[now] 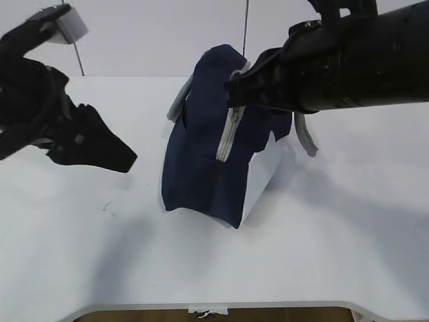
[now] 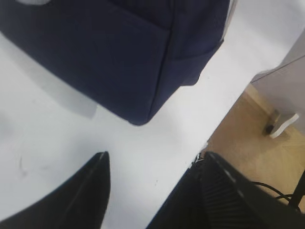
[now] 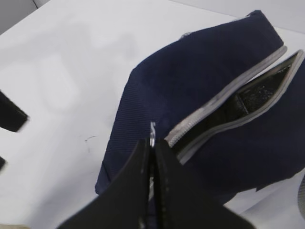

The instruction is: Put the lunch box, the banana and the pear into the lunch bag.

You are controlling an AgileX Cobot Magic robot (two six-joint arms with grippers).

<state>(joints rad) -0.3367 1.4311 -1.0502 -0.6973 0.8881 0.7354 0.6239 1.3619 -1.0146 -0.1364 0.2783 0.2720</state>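
The navy-blue lunch bag point(image 1: 198, 161) stands mid-table, its white end panel point(image 1: 263, 176) facing front right. Its grey zipper point(image 1: 226, 139) is partly open; the right wrist view shows the gap point(image 3: 248, 95) and a dark inside. My right gripper point(image 1: 233, 87) is over the bag's top, shut point(image 3: 152, 142) on the metal zipper pull point(image 3: 152, 130). My left gripper point(image 1: 126, 159) is open point(image 2: 156, 158) and empty, left of the bag point(image 2: 119, 52) well above the table. The lunch box, banana and pear are out of view.
Grey webbing handles hang at the bag's right point(image 1: 305, 139) and left point(image 1: 177, 104). The table's front edge point(image 1: 214, 307) is near; the left wrist view shows the edge with floor point(image 2: 257, 129) beyond. A left finger shows at the right wrist view's left border point(image 3: 10, 116).
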